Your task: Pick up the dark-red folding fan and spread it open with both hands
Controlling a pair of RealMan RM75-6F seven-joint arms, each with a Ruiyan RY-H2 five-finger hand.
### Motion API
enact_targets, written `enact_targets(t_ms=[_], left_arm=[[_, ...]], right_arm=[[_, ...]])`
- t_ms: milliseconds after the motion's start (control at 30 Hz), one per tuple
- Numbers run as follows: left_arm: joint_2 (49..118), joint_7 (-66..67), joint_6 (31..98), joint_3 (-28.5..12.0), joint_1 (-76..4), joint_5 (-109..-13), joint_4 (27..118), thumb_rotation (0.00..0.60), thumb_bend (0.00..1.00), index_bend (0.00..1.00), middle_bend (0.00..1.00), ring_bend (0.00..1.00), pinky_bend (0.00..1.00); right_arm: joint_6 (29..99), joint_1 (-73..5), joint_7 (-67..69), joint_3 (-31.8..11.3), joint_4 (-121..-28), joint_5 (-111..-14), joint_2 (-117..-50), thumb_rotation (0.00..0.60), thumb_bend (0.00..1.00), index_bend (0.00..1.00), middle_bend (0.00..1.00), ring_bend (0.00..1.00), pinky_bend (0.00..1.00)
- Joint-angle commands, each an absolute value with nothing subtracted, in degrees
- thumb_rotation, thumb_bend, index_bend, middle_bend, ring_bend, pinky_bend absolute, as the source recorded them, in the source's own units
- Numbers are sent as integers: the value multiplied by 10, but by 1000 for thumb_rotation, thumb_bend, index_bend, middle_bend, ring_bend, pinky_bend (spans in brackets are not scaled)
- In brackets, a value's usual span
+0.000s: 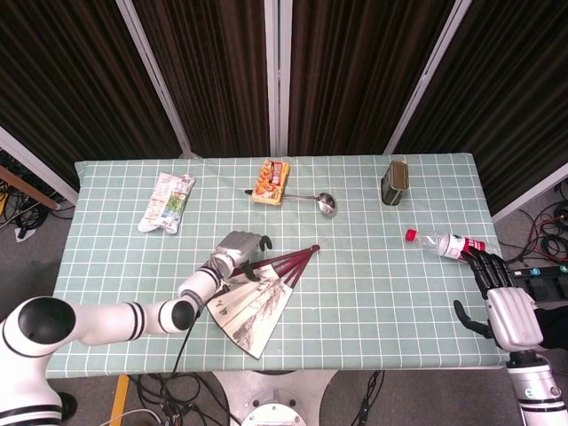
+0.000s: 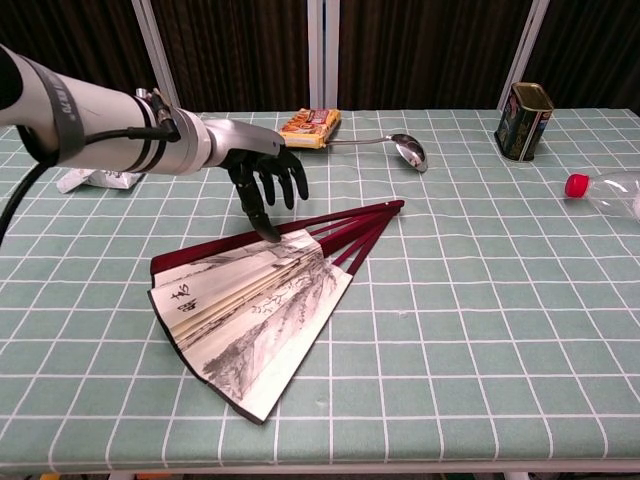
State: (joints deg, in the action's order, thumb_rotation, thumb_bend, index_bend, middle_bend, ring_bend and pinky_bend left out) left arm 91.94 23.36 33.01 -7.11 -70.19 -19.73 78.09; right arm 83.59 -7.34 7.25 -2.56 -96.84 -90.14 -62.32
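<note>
Dark pleated curtains (image 1: 355, 71) behind table (image 1: 373, 293), green checked cloth; cables (image 1: 177, 390) on grey floor
</note>
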Motion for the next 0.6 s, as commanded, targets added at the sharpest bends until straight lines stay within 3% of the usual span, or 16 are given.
enact_targets(t_ms=[33, 600], left_arm=[[925, 227, 320, -63, -709, -193, 773, 600, 203, 251, 291, 303, 429], [954, 190, 302, -46, -726, -191, 726, 600, 240, 252, 306, 314, 458]], right_arm=[[833, -75, 71, -26, -968, -899, -624, 600, 317, 10, 36, 0, 0], [831, -74, 70, -31, -963, -886, -630, 600, 317, 10, 36, 0, 0]])
